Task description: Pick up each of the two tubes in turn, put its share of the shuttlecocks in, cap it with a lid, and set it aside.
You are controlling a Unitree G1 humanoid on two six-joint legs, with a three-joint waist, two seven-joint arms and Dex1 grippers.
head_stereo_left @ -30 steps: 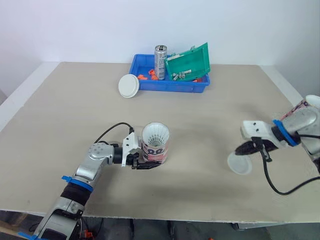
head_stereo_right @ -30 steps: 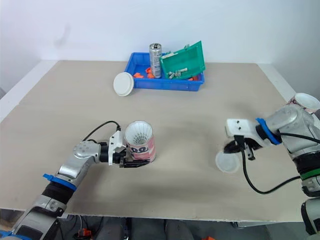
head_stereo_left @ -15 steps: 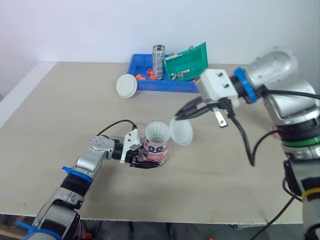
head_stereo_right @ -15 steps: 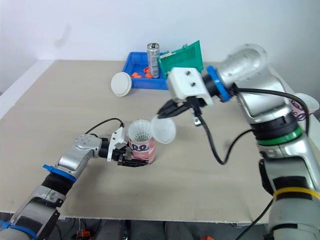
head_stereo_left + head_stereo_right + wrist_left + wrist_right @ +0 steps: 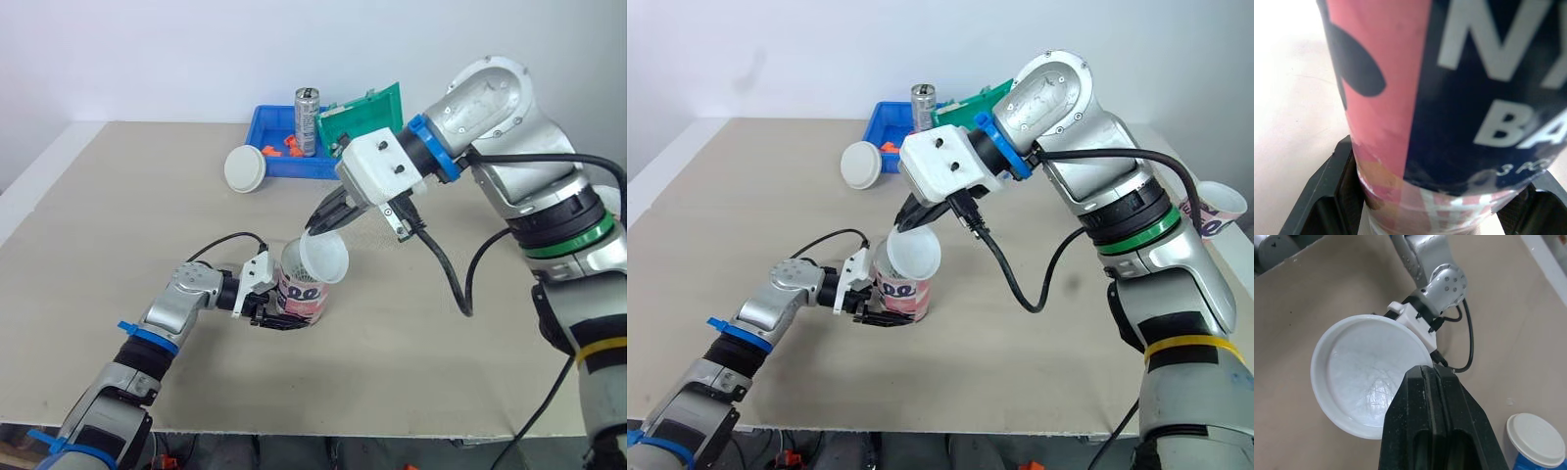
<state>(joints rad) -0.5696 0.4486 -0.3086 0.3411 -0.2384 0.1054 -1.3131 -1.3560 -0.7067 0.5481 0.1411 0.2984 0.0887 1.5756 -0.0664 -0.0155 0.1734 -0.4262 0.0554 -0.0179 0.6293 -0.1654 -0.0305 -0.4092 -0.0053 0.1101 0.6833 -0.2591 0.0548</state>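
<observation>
Capping: left fingers (image 5: 1327, 196) clamp the tube (image 5: 297, 297) upright on the desk (image 5: 118, 215); right fingers (image 5: 1435, 431) pinch the lid (image 5: 326, 259), tilted, seemingly just above its mouth. Next, level it and press down.

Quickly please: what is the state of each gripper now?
Left gripper: closed, holding the tube near its base.
Right gripper: closed, holding the lid by its rim.
</observation>
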